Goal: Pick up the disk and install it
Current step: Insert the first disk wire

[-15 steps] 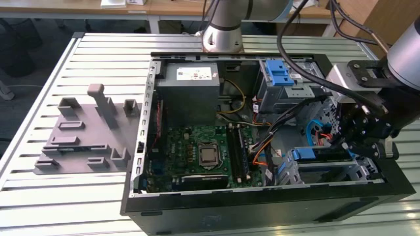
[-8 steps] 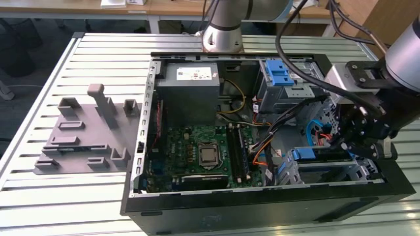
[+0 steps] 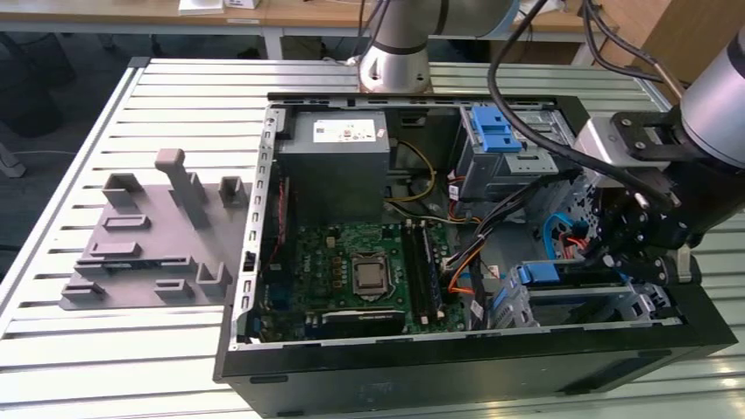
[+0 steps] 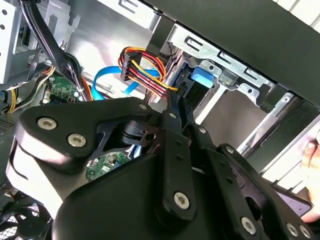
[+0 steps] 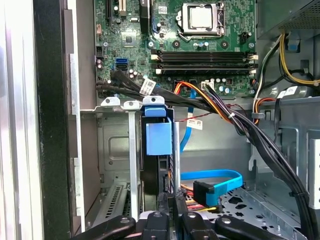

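Blue tab first: that's your marker for the disk (image 5: 155,170). In the first wrist view it stands on edge inside the metal bay (image 5: 112,150) of the PC case (image 3: 466,367), with the blue tab end toward the motherboard (image 5: 200,45) and the dark body running back toward the claw (image 5: 170,207).

In the exterior view the disk (image 3: 570,284) sits in the near bay at the exterior view's right. It's low in the case, near the front wall. Its long axis runs roughly left-right there, with the tab end on the left.

The claw (image 3: 623,253) hangs just beside the disk's right end, a bit above it and well inside the case. So, by my read, the disk lies straight ahead of the claw, lengthwise along the claw's own line, and not off to a side.

Claw state: nearly shut. I can't say if it's clamped on the disk's rear edge, and contact is unclear too.

FYI, a bundle of cables (image 5: 215,107) crosses just past the tab end, and a blue flat cable (image 5: 220,177) loops beside the bay, close to the claw.

Over on the surface (image 3: 70,367), at the exterior view's left, a grey holder (image 3: 152,236) sits well apart from the case.

The disk looks mostly seated in the bay, but I can't confirm it's fully home.
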